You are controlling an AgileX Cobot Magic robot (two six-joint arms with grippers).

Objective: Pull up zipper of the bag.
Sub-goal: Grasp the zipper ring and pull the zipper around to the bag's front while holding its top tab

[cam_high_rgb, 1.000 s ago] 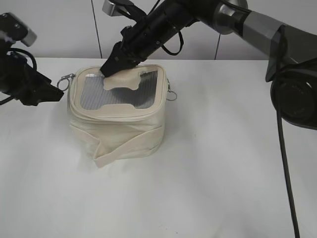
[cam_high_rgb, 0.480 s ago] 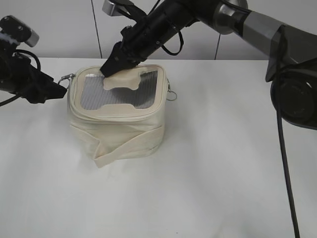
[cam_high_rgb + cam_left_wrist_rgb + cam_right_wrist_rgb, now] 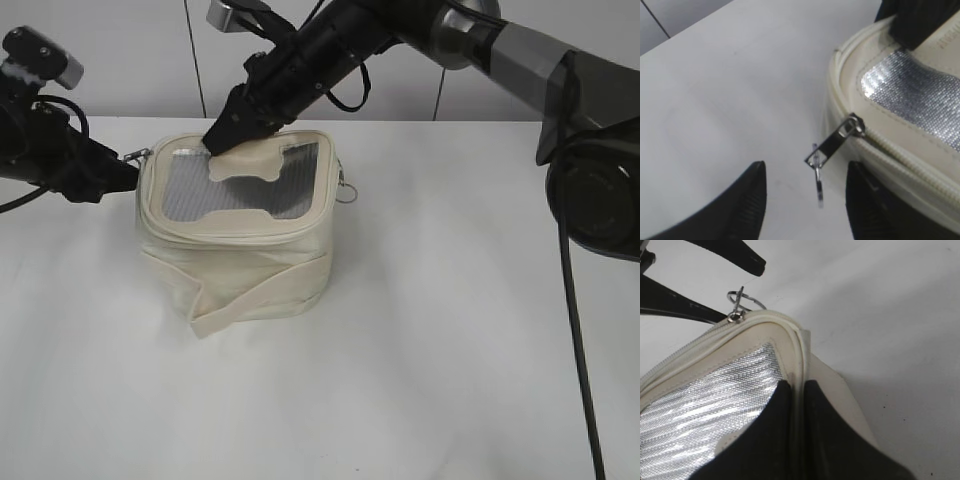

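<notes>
Exterior view: the bag sits on the white table, left of centre, upright, mesh top facing up; a loose cream strap wraps its lower body; the zipper runs around the top rim; one silver pull sticks out at the bag's left rear corner, a second ring pull hangs at the right side; the left gripper sits at the left rear corner with its tips at the pull, finger spacing not readable from here; the right gripper reaches in from the upper right and presses on the rear edge of the top, by the cream patch.

Left wrist view: the left gripper has its two black fingers spread apart, one on each side of the silver slider and its ring pull; neither finger touches the pull; the slider sits on the zipper at the rounded corner of the bag; the pull angles outward and down over the table.

Right wrist view: the right gripper has both dark fingers clamped close on the bag's raised rim seam, one finger on the mesh side, one outside; the ring pull shows at the far corner, lying between the left gripper's spread fingers.
</notes>
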